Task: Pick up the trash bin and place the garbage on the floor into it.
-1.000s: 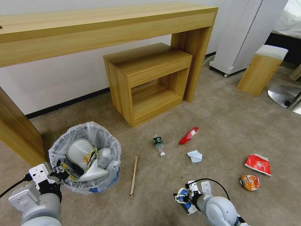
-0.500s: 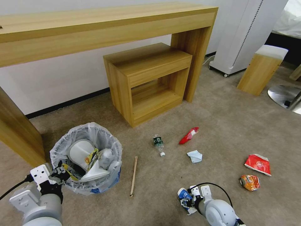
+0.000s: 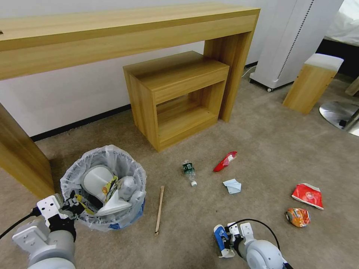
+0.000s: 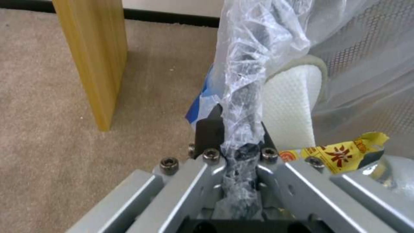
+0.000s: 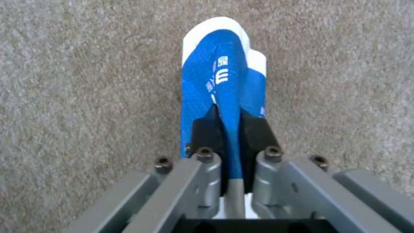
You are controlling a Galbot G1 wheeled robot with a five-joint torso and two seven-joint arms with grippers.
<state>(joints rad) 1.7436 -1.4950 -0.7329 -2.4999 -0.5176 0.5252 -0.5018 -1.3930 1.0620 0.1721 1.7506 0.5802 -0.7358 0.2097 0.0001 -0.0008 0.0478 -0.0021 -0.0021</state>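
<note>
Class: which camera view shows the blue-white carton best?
The right wrist view: the blue-white carton sits close up, pinched between the right hand fingers. The head view shows the carton small and partly hidden. The left wrist view looks at the trash bin instead.

Bag-lined trash bin (image 3: 103, 194) holds slippers; bottle (image 3: 189, 171), stick (image 3: 159, 209), packets (image 3: 307, 195) lie on the carpet (image 3: 261, 149).

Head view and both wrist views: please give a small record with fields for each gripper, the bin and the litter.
left gripper: shut on the trash bin's bag-lined rim
right gripper: shut on blue-white carton, low above the carpet
in bin: white slippers, yellow wrapper
on carpet: wooden stick, small bottle, red packet, crumpled paper, red bag, orange packet
</note>
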